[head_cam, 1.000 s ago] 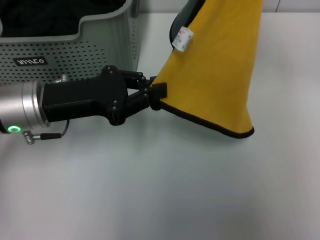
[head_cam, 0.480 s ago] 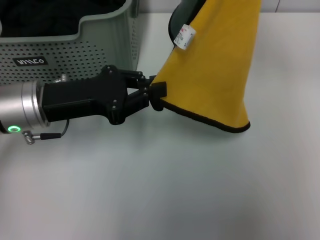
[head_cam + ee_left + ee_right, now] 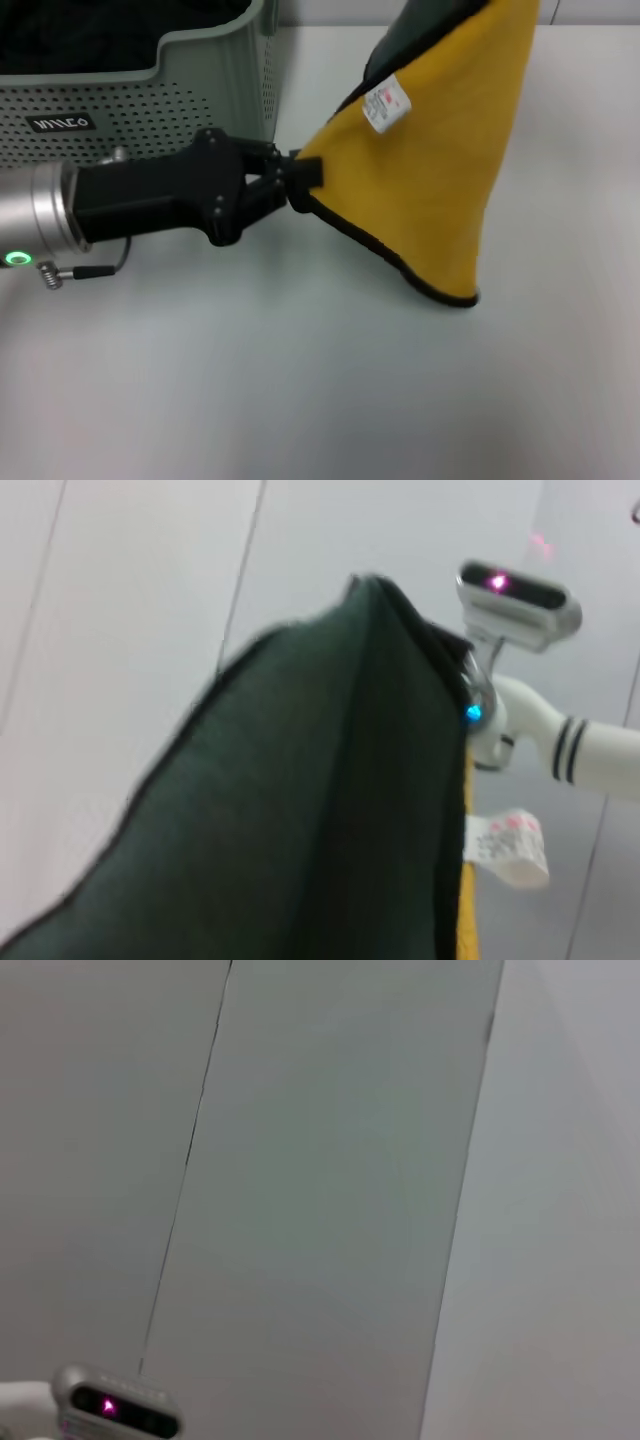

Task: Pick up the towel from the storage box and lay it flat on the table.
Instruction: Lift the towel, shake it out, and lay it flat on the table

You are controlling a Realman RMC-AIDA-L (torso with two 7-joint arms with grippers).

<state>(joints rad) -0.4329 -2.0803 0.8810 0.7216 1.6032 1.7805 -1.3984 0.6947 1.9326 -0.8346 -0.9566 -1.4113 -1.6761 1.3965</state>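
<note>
Left gripper [image 3: 300, 180] clamped on towel [image 3: 440, 170] corner; towel hangs above table [image 3: 300, 380], beside box [image 3: 150, 100]. Right gripper unseen.

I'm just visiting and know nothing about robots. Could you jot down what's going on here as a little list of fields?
Cloth: the towel, yellow face toward the head camera, dark face behind, hanging up out of the frame's top
Tag: small white care tag on the yellow side
Left claw: shut on the towel's lower corner, beside the storage box
Right claw: not visible
Storage box: pale perforated basket at the far left, dark fabric inside
Table: white, towel not lying on it yet
Stage: towel out of the box, still to be spread flat
</note>
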